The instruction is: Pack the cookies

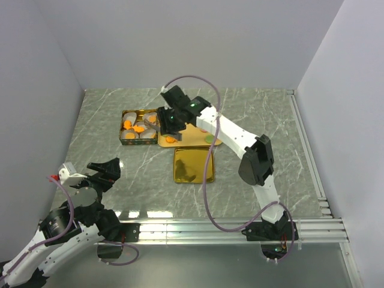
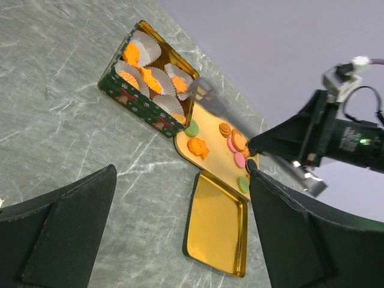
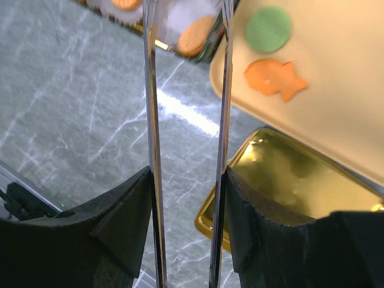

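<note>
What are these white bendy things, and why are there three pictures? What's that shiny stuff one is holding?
They are two robot arms. One picture looks down from above. The other two come from little cameras on each arm's wrist. On the marble table sit a tin with paper cups and some cookies, a tan tray with more cookies, and a gold lid. The right pincer grips metal tongs that reach toward the tin. The left pincer is open and holds nothing.

Marble table (image 1: 270,120): tin (image 1: 138,126), tray (image 1: 198,139), lid (image 1: 194,164)
</note>
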Robot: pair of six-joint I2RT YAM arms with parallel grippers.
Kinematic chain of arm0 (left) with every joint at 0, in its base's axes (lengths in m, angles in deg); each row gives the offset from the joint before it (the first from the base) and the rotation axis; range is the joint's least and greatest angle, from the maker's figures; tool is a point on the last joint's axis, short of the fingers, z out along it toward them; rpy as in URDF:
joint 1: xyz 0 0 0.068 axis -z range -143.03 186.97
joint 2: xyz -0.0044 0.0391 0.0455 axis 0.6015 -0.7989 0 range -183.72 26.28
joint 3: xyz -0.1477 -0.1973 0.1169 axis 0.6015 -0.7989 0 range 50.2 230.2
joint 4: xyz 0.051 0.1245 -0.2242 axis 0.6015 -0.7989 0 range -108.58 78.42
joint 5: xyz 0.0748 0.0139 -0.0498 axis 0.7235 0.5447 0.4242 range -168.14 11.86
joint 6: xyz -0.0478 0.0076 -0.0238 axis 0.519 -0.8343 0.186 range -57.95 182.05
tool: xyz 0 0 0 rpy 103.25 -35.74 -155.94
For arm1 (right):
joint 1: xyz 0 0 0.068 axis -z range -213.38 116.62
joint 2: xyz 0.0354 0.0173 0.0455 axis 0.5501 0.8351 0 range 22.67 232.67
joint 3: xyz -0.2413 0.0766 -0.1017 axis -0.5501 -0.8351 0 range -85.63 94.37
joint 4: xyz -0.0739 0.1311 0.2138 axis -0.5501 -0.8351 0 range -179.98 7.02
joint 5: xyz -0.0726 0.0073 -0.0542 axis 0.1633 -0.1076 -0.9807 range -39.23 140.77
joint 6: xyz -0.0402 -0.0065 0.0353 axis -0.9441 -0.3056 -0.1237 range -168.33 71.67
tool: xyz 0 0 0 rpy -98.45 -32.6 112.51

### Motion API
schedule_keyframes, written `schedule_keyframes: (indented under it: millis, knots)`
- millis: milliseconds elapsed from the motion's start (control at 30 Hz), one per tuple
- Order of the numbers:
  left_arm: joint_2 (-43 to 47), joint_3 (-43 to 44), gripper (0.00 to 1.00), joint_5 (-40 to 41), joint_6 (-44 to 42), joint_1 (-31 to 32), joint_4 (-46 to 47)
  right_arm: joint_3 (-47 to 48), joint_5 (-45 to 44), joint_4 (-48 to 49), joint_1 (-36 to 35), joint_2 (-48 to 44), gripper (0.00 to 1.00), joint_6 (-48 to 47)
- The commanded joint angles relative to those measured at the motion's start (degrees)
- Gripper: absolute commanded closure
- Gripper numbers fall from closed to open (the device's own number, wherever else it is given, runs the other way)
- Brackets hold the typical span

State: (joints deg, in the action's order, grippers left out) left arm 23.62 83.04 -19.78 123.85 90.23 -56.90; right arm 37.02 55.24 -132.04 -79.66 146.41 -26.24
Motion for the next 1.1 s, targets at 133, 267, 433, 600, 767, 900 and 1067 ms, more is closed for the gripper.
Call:
schedule_keyframes:
  millis: [133, 267, 433, 600, 767, 900, 1067]
  knots:
    - [1.1, 1.4, 0.01, 0.4, 0.3, 0.4, 0.3, -5.3, -1.3, 5.5, 11.4, -11.8, 0.44, 0.6]
    - [1.6, 1.3, 0.02, 0.3, 0.2, 0.6, 0.4, -9.5, -4.2, 5.5, 16.8, -14.7, 0.44, -1.5]
    - [1.9, 1.1, 0.02, 0.3, -0.8, 0.7, 1.2, -16.4, -5.8, 6.1, 24.7, -17.4, 0.44, -2.6]
    - [1.8, 1.2, 0.02, 0.5, -0.4, 0.8, 0.9, -26.0, -5.0, 9.2, 32.2, -19.0, 0.44, -1.0]
    - [1.8, 1.3, 0.02, 0.9, 0.6, 1.0, 0.1, -34.3, -4.6, 12.9, 37.6, -20.0, 0.44, 0.6]
    - [1.7, 1.3, 0.02, 1.0, 1.0, 1.1, 0.0, -39.8, -4.8, 15.1, 40.8, -19.9, 0.44, 0.9]
    - [1.4, 1.0, 0.02, 0.9, 0.7, 1.1, 0.3, -43.5, -4.6, 16.1, 43.8, -18.4, 0.44, 1.6]
